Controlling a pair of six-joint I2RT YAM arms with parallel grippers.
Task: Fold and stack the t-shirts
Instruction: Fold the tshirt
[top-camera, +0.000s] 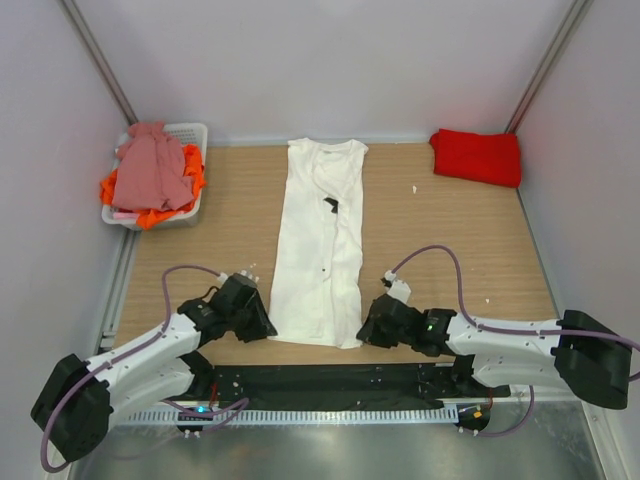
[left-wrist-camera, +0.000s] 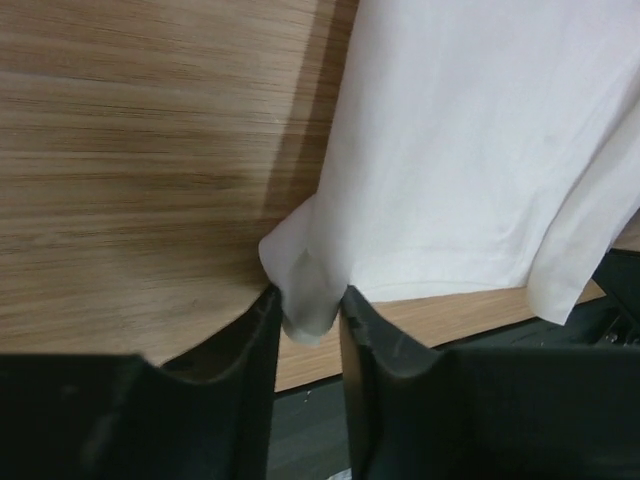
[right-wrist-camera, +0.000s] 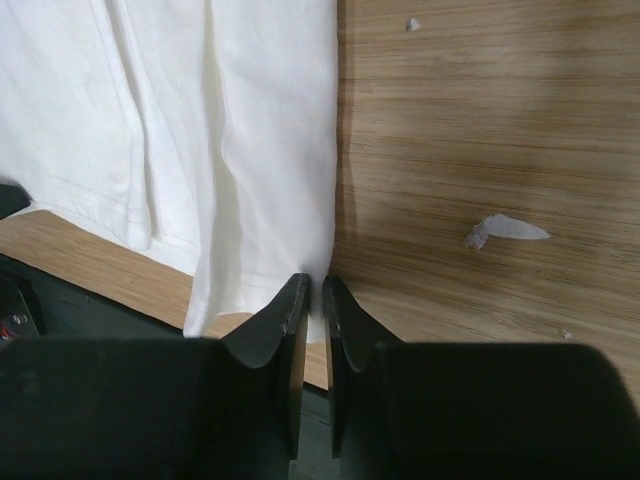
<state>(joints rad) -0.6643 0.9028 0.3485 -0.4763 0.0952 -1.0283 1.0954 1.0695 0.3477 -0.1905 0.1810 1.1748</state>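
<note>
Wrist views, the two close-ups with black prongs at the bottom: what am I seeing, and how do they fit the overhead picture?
The overhead picture comes from a fixed camera above and behind two robot arms bolted at the near edge of the table. Each close-up comes from a camera on one arm's wrist; the black prongs are that arm's jaws. A white t-shirt lies mid-table, folded into a long strip. The left jaws pinch its near left corner, the right jaws its near right corner. A folded red t-shirt sits far right; a white basket far left holds a pink garment over an orange garment.
</note>
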